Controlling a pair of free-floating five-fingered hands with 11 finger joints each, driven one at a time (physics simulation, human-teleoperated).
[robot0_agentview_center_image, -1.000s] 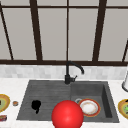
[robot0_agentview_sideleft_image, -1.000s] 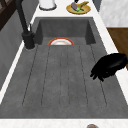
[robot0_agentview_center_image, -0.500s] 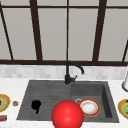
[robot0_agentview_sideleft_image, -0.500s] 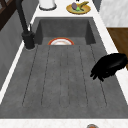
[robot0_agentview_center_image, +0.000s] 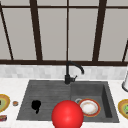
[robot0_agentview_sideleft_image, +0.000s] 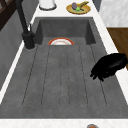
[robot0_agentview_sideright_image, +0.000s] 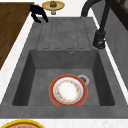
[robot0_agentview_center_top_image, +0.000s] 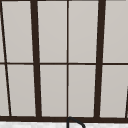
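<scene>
Fingers of the left hand (robot0_agentview_center_image: 36, 105) curl downward, clasping nothing, above the grooved draining board (robot0_agentview_sideleft_image: 62, 75), well apart from the red-rimmed plate (robot0_agentview_sideright_image: 68, 90) lying in the sink basin (robot0_agentview_sideright_image: 40, 75). Dropping blindly, its fingertips could jam against the ridges.

A dark-framed window (robot0_agentview_center_top_image: 67, 62) spans the wall behind a white counter (robot0_agentview_center_image: 117, 83), with wooden floor (robot0_agentview_sideright_image: 11, 27) beside

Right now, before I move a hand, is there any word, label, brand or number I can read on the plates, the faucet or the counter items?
None: the rimmed plate in the basin, the faucet and the yellow dishes carry no lettering.
</scene>
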